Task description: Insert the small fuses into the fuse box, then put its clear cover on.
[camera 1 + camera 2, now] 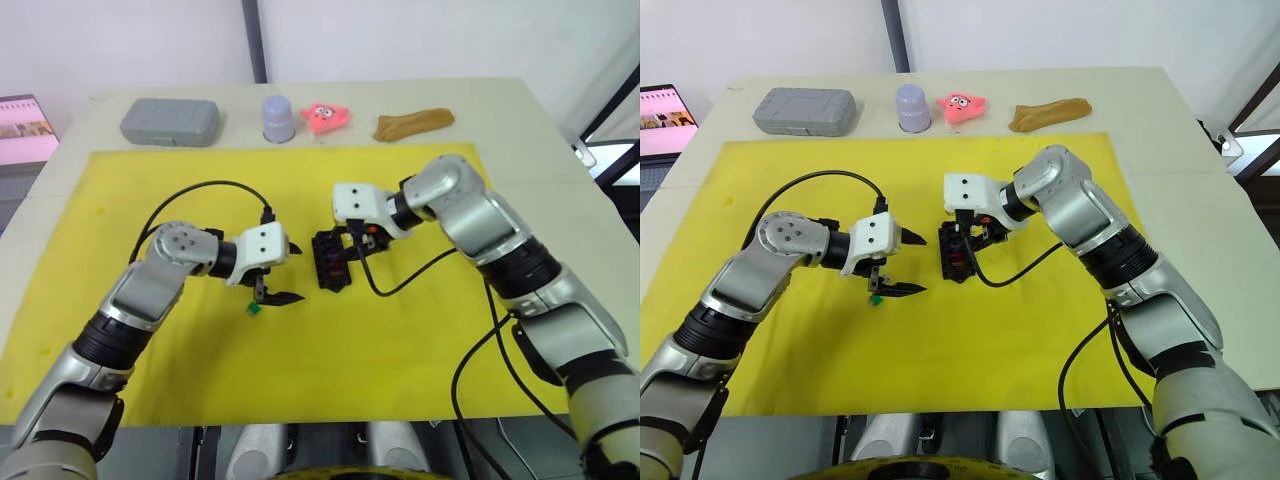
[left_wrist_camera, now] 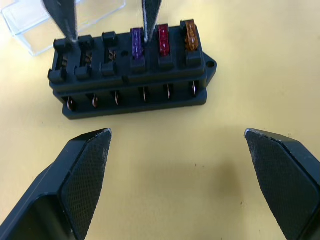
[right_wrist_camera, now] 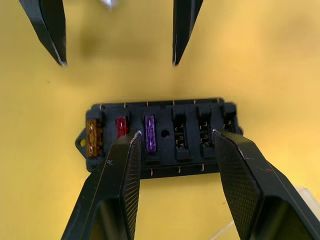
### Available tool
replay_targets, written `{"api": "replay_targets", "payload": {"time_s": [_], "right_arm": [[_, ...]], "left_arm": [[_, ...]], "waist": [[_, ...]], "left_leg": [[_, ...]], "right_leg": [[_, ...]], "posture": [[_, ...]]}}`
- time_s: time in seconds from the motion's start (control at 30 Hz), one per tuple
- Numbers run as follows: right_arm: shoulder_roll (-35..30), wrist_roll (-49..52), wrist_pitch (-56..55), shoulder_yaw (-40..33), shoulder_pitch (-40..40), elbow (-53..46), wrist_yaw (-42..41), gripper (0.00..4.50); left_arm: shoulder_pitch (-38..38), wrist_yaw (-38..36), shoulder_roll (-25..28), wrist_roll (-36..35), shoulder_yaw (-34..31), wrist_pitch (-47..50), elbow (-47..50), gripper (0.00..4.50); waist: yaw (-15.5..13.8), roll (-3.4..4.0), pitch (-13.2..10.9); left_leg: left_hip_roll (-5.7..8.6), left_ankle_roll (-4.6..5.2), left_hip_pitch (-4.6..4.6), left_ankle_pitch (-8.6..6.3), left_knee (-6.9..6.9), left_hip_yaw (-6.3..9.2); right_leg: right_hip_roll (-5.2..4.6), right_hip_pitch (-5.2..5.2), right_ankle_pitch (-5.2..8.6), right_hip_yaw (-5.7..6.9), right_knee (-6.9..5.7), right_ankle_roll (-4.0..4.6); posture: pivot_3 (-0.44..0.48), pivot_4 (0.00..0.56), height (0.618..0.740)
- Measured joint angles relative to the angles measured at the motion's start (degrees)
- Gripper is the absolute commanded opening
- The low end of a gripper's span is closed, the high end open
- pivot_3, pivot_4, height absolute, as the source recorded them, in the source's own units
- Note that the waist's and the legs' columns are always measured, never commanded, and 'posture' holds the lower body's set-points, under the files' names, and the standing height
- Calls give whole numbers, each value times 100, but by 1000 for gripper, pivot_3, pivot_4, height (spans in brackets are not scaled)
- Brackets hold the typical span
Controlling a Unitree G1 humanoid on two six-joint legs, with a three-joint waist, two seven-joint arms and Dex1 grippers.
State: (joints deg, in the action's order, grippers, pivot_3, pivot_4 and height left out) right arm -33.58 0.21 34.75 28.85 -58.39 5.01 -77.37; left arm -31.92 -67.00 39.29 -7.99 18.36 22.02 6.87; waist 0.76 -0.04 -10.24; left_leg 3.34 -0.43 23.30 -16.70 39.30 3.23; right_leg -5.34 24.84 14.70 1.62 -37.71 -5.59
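The left gripper [image 1: 277,273] hangs spread wide and empty just left of the fuse box [image 1: 331,260], and a green fuse [image 1: 254,308] lies on the yellow mat [image 1: 120,200] right beneath its fingers, so this arm is nearer to it. The box is a black ribbed plastic block, its long axis running away from the robot; purple, red and amber fuses fill three slots and three stand empty. The right gripper [image 3: 175,142] hovers parted over the box, gripping nothing. The glossy clear cover [image 2: 30,20] lies beside the box, on its far side from the left gripper.
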Motion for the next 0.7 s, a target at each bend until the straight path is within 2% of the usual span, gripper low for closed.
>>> {"api": "replay_targets", "payload": {"time_s": [0.17,0.27,0.37,0.7], "right_arm": [[3,320,135,-297,-113,-189,-81,2386],[1,497,3,-486,25,-354,-68,1603],[-3,741,-450,-686,650,-513,-71,129],[115,803,-980,-804,1306,-210,252,50]], "left_arm": [[0,12,0,1,0,-1,-7,4500],[-5,62,-1,1,-2,-2,-47,4500],[-35,78,0,1,-9,-3,-131,4500],[-154,71,-3,0,-9,-56,-232,4500]], "waist": [[-6,0,0],[-9,0,0],[-15,-1,0],[-1,-1,0]], "left_leg": [[0,0,0,0,0,1],[0,0,1,0,0,1],[2,0,1,0,0,2],[2,-1,1,1,0,1]], "right_leg": [[-1,0,0,0,0,0],[-2,0,0,0,0,0],[-3,-3,0,0,2,0],[-1,-1,0,0,0,0]], "posture": [[0,150,731],[0,150,731],[0,150,731],[0,150,731]]}}
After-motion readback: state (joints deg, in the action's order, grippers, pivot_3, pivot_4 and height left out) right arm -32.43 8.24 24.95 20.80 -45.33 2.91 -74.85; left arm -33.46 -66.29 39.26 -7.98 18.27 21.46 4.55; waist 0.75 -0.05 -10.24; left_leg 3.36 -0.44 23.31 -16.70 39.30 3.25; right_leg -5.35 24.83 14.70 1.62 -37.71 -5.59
